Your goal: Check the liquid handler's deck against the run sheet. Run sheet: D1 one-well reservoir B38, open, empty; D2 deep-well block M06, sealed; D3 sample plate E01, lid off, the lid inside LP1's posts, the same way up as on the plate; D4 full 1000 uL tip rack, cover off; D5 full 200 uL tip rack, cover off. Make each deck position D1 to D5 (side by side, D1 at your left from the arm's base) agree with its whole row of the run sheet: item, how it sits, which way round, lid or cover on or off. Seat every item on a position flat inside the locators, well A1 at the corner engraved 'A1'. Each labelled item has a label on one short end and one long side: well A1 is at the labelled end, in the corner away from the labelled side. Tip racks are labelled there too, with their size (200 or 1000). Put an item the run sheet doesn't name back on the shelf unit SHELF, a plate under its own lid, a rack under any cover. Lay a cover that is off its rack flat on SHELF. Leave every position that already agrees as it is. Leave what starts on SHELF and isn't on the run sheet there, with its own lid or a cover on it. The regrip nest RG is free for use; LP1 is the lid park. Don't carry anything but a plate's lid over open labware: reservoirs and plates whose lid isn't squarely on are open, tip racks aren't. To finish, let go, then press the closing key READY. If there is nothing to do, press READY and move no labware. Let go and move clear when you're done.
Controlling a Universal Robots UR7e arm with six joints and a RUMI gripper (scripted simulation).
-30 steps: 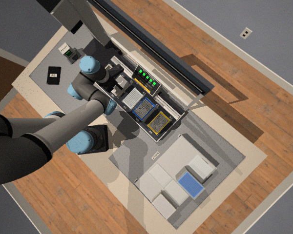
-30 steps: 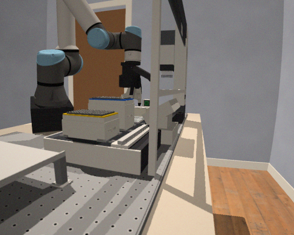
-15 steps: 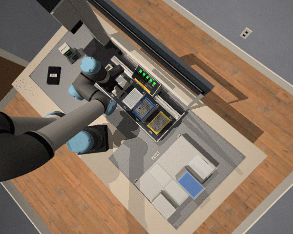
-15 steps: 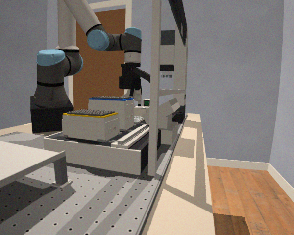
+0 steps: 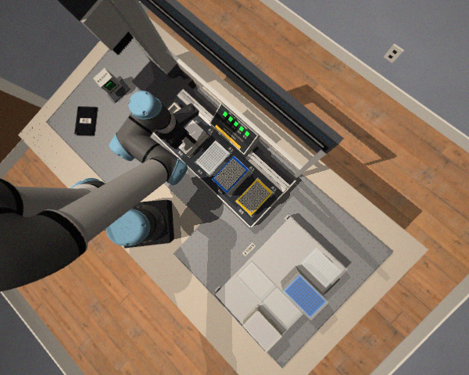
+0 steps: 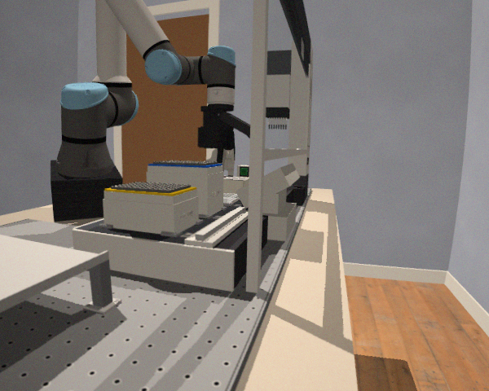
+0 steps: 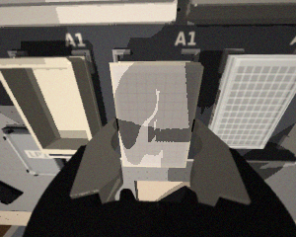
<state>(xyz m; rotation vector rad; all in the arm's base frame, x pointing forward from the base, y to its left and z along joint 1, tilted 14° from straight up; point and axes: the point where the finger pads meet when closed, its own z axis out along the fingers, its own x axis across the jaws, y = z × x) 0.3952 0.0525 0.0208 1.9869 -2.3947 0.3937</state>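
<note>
In the wrist view my gripper (image 7: 154, 118) is shut on the long sides of the sealed deep-well block (image 7: 155, 114), which sits at the second deck position below an engraved A1. To its left stands an open, empty one-well reservoir (image 7: 46, 101). To its right lies an uncovered sample plate (image 7: 257, 101). In the overhead view the gripper (image 5: 191, 139) is over the deck's left part, beside the sample plate (image 5: 213, 157), the blue-rimmed tip rack (image 5: 230, 174) and the yellow-rimmed tip rack (image 5: 254, 196). Both racks have no cover. The side view shows the gripper (image 6: 222, 155) low behind the blue rack (image 6: 186, 178).
The shelf unit (image 5: 283, 282) at the right holds several pale lidded items and a blue-topped rack (image 5: 305, 295). The READY key (image 5: 109, 84) and a black pad (image 5: 86, 119) lie to the left of the deck. The handler's gantry frame (image 6: 257, 142) stands close behind the deck.
</note>
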